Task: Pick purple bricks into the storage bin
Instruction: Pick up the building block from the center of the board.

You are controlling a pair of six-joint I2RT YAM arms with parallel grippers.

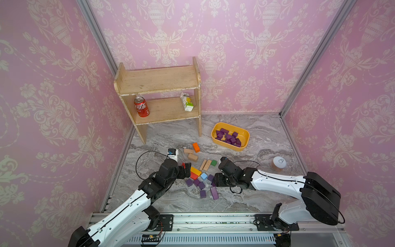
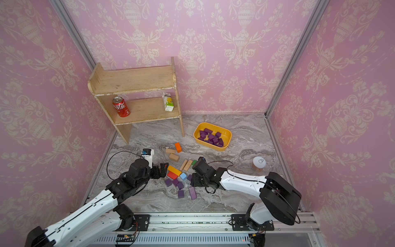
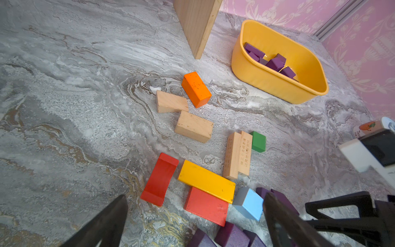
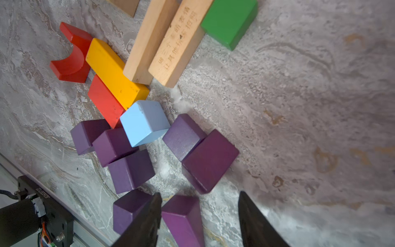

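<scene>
The yellow storage bin stands at the back right and holds several purple bricks. More purple bricks lie loose in front of the coloured blocks. My right gripper hangs low over them and is open. Its jaws are behind a purple bar. Neither finger touches the bar. Just outside the jaws lies a purple cube. My left gripper stands wide open above the red and yellow blocks, holding nothing.
Orange, tan, yellow, light blue and green blocks lie mixed beside the purple ones. A wooden shelf at the back left carries a cola can and a carton. A white-lidded jar stands at the right.
</scene>
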